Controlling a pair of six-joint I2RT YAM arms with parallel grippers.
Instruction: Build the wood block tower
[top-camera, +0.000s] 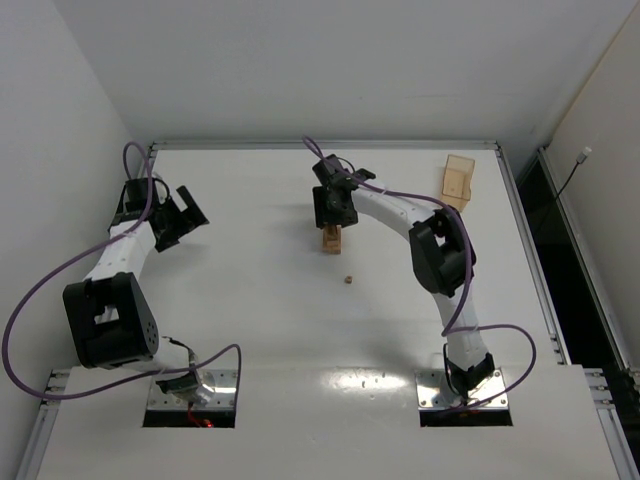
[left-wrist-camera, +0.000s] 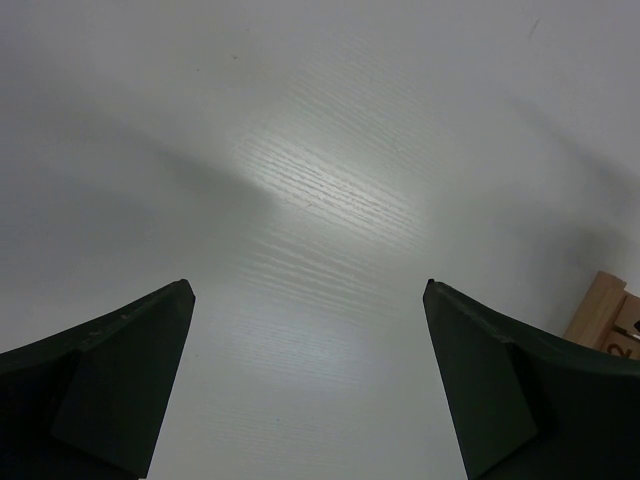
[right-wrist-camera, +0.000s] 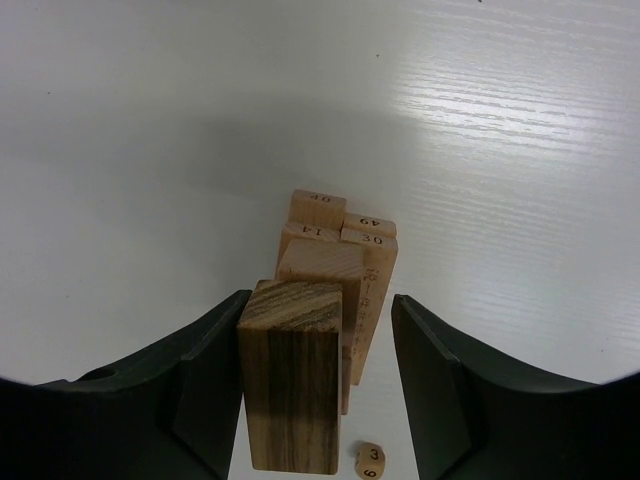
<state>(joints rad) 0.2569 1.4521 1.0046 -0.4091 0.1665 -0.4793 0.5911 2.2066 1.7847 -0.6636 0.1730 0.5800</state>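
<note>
Right wrist: right jaws apart around dark-grained rectangular block (right-wrist-camera: 292, 385); left jaws wide, empty.

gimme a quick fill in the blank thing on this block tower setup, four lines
1. The arm reaching over the tower is the ___ one.
2. The left gripper has its jaws ___.
3. In the top view, the amber box lies to the ___ of the tower.
4. The block between the fingers of the right gripper is ___ than the tower's pieces.
Missing words: right; open; right; darker.
</note>
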